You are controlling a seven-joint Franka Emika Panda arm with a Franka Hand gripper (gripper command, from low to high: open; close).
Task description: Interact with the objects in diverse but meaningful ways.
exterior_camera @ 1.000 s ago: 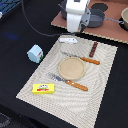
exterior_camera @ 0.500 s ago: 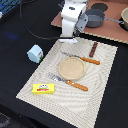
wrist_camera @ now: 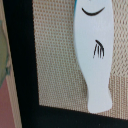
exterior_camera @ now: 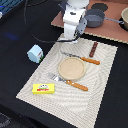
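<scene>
The white Franka arm is seen low over the far edge of the beige woven placemat (exterior_camera: 70, 75), on the exterior view's left side of it. Its gripper (exterior_camera: 65, 39) is positioned just above the mat; whether the jaws are spread or closed cannot be told — the fingers are hidden under the wrist housing in the exterior view and are not seen at all in the wrist view.

The small white oblong piece (wrist_camera: 95, 50) is shown filling the wrist view: fish-shaped, with a black curved mark and small fin lines, lying flat on the mat near its dark border. It is not made out in the exterior view.

The pale-blue faceted cup-like block (exterior_camera: 35, 52) is placed off the mat on the black cloth, at the exterior view's left. The flat yellow rectangular packet with red print (exterior_camera: 43, 88) is laid on the mat's near corner. The dark-brown stick (exterior_camera: 93, 49) is laid at the mat's far edge, toward the exterior view's right — well apart from the gripper.

A tan round plate (exterior_camera: 71, 68) is set mid-mat between two orange-handled utensils. Grey pots (exterior_camera: 95, 19) are seen on the brown board behind.
</scene>
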